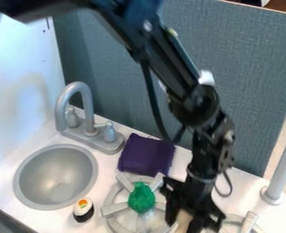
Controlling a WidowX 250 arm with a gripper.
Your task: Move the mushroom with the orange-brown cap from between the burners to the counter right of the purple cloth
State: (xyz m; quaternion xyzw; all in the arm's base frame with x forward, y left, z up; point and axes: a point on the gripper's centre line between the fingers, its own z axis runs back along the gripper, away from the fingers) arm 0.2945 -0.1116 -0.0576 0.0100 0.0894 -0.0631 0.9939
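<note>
Hand (192, 220), black, lowered at the lower right of the left burner; whether open or closed cannot be told. Pale tan item (182, 220): at the hand, partly hidden. Green lumpy toy (141, 198): on the left burner (113, 209), left of the hand. Purple cloth (146, 155): folded, behind the burner. Sushi toy (83, 210): on the table (4, 191), beside the round sink (55, 177). Grey faucet (92, 132): behind the sink.

I note a grey-blue, textured partition (249, 77) behind the white counter (238, 183), a white panel (22, 77) at left, and pale floor (283, 139) at right.
</note>
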